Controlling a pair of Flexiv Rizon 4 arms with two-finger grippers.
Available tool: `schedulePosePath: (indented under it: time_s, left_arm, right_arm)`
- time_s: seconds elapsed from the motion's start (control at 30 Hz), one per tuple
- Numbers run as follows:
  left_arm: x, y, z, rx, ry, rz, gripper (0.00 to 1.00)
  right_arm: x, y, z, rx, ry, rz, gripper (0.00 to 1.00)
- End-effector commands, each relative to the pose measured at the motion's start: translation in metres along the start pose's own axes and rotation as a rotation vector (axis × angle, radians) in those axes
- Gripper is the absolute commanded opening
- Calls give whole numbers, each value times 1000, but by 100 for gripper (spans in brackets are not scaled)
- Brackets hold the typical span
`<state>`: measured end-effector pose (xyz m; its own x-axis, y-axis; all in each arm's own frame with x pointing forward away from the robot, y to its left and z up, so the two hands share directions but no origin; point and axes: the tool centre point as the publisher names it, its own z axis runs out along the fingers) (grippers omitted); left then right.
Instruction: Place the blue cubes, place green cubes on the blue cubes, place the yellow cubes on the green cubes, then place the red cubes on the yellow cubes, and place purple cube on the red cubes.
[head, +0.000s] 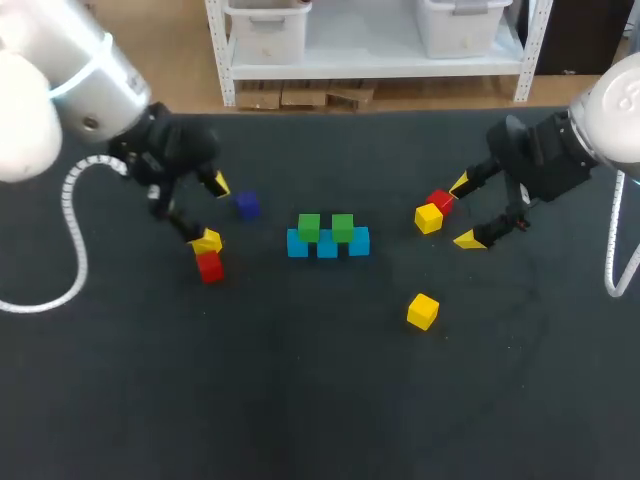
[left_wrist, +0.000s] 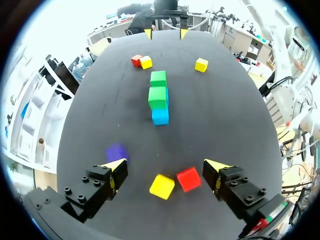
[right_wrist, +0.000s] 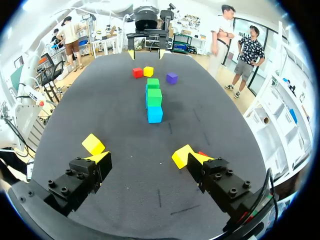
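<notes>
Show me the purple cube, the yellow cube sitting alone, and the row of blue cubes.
purple cube (head: 247, 205), head view, top face.
lone yellow cube (head: 422, 311), head view, top face.
row of blue cubes (head: 327, 247), head view, middle cube.

We log one non-task thing: table (head: 300, 420). Top dark, near-black, matte, flat. It spans head view from left edge to right edge. Far edge straight, running across under wall side. Near edge out of head view.

On top we note few thin pale scuff lines (right_wrist: 159, 198), short, toward right edge. Row of faint dashes (left_wrist: 119, 92) toward far edge, lined up roughly along table's length. Fine pale specks (head: 510, 348) scattered toward right edge; we cannot tell dust from wear.
</notes>
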<state>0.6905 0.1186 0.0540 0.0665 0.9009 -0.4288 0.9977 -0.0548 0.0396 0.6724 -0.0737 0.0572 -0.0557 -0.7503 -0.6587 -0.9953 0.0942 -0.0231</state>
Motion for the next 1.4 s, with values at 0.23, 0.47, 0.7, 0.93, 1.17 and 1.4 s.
schedulePosePath:
  time_s: [0.23, 0.47, 0.7, 0.93, 1.17, 1.4]
  left_arm:
    - [26, -13, -16, 6, -84, 21, 100]
    - [34, -16, -29, 31, -133, 81, 100]
    - [34, -16, -29, 31, -133, 81, 100]
    - [34, -16, -29, 31, -133, 81, 100]
    - [34, -16, -29, 31, -133, 81, 100]
    - [34, -16, -29, 31, -133, 81, 100]
  right_arm:
    - [0, 0, 1, -1, -3, -1, 100]
    - [0, 0, 1, -1, -3, -1, 100]
    - [-3, -1, -3, 5, -17, -84, 100]
    - [-15, 17, -11, -68, -91, -259, 100]
    - [-9, 36, -7, -261, -113, -471, 100]
    - [-5, 51, 2, -463, -86, -689, 100]
